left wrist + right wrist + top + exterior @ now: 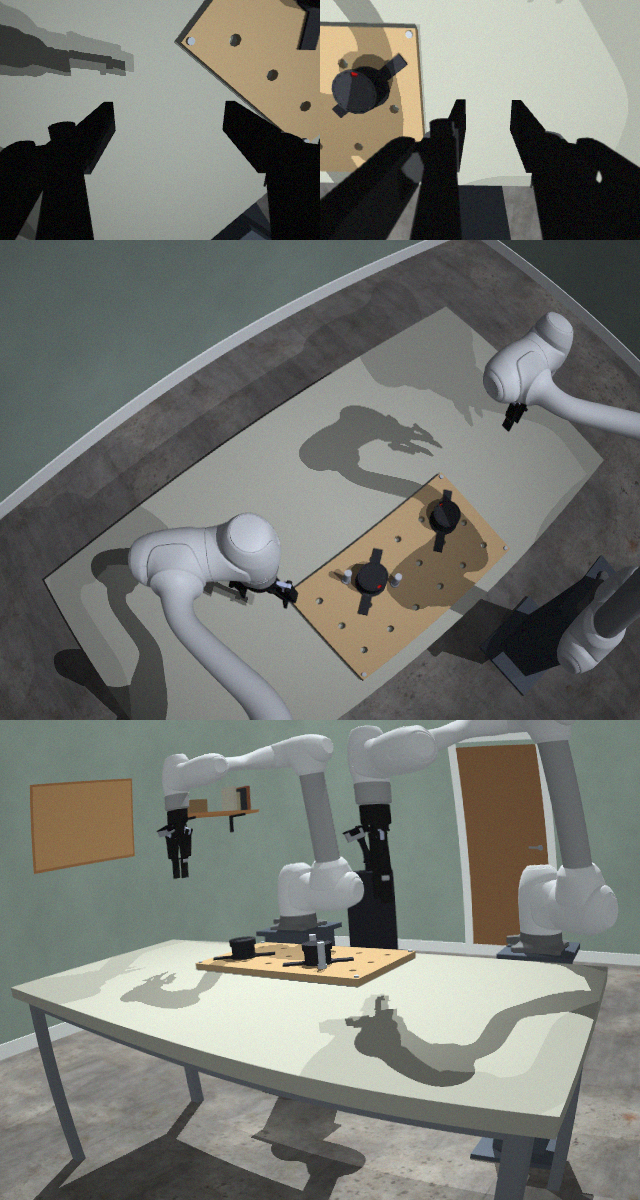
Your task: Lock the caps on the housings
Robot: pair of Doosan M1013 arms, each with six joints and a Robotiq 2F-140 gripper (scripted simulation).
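Note:
A black housing with a round cap stands upright on the wooden board between two light pegs, with a red dot at the cap's edge. Its side bar shows in the left wrist view. A second upright housing with a cap stands near the board's far corner, with a red mark on it. My left gripper is open and empty, high beside the board. My right gripper is open part way and empty, high off the board's other end.
Two upright pegs flank the nearer housing. The board has several holes and lies by one long edge of the table. An arm base stands just beyond that edge. Arm shadows cross the table and board.

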